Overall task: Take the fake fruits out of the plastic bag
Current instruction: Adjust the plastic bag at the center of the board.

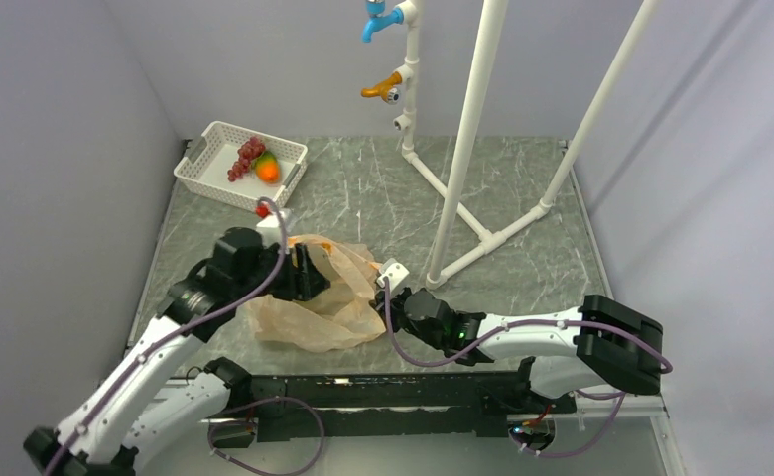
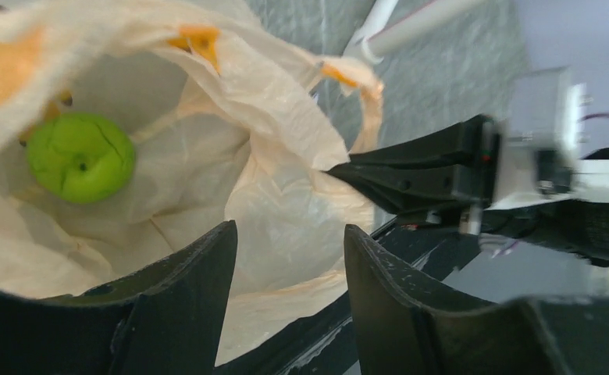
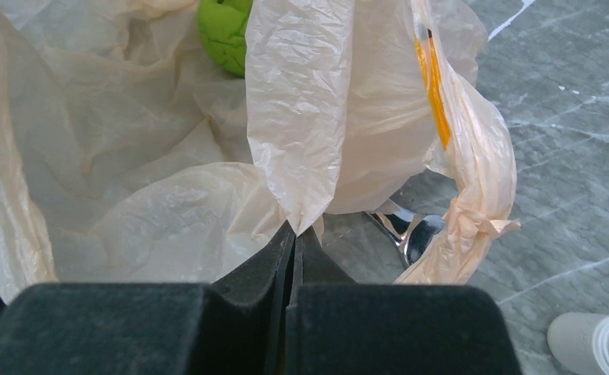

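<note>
At the plastic bag (image 1: pixel 309 322) mouth, left fingers (image 2: pixel 184 305) gape; right fingers (image 3: pixel 256 275) pinch its rim.

Plastic bag (image 1: pixel 314 297) translucent pale peach, crinkled, with bright orange print streaks; green fruit (image 2: pixel 80 158) inside it, yellow-green with dark speck; basket (image 1: pixel 196 169) white mesh; grape bunch (image 1: pixel 246 157) dark red-purple; orange fruit (image 1: pixel 267 171) vivid orange, green at one edge; table (image 1: pixel 363 188) grey-green marble pattern with thin white veins; left gripper (image 2: pixel 287 230) and right gripper (image 3: pixel 295 234) matt black; arm shells white, joints black, cables (image 1: pixel 264 278) purple; pipe frame (image 1: pixel 472 119) white; taps blue (image 1: pixel 376 22) and orange (image 1: pixel 383 87); walls pale grey-lilac.
</note>
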Motion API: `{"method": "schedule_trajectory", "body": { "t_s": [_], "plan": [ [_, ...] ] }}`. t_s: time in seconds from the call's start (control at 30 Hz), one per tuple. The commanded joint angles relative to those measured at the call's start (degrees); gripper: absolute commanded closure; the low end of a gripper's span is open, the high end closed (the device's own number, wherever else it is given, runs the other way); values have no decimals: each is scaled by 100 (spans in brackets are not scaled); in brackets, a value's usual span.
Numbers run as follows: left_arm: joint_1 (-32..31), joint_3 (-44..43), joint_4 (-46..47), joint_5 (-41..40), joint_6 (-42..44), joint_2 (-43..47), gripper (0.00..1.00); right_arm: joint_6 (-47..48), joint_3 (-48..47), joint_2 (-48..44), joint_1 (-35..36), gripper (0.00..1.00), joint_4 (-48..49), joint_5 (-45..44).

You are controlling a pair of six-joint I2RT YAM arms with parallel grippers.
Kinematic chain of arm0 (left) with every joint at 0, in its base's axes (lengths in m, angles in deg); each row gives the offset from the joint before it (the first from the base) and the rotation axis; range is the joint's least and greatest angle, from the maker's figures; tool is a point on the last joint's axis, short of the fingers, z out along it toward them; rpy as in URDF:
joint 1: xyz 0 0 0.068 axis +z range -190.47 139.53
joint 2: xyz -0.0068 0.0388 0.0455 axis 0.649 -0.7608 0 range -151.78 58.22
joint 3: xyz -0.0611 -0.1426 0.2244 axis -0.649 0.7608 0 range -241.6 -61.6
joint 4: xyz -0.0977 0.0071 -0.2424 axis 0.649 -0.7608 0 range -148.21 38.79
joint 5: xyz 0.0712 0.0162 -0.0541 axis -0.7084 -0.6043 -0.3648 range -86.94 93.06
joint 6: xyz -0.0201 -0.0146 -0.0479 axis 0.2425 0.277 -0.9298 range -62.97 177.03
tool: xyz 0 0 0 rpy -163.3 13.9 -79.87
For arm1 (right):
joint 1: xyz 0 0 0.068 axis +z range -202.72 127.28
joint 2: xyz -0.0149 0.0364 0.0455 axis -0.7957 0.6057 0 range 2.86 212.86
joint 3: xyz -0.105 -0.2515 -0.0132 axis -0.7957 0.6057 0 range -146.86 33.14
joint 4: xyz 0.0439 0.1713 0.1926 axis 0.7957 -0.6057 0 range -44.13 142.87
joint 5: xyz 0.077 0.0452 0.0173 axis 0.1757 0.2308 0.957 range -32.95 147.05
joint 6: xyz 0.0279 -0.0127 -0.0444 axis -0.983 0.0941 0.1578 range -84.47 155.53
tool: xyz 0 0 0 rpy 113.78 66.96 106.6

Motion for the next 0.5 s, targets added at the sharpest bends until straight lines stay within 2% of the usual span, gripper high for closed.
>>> {"method": "schedule_trajectory", "body": {
  "t_s": [0.0, 0.13, 0.2, 0.3, 0.37, 0.47],
  "plan": [
    [-1034, -345, -224, -1457, -173, -696, 41, 103, 1, -107, 32, 100, 423, 161],
    [-1312, -330, -38, -1644, -107, -1557, 42, 195, 143, -226, 62, 100, 649, 328],
    [-1300, -115, 8, -2098, -368, -1731, 46, 283, 184, -290, 156, 100, 714, 326],
    [-1299, 287, -3, -2645, -891, -1467, 49, 404, 223, -341, 289, 100, 723, 107],
    [-1299, 653, 35, -2730, -1154, -1226, 52, 515, 258, -392, 353, 100, 772, 163],
    [-1309, 1064, -431, -2934, -1680, -930, 59, 701, 276, -398, 508, 100, 841, 174]
  ]
}}
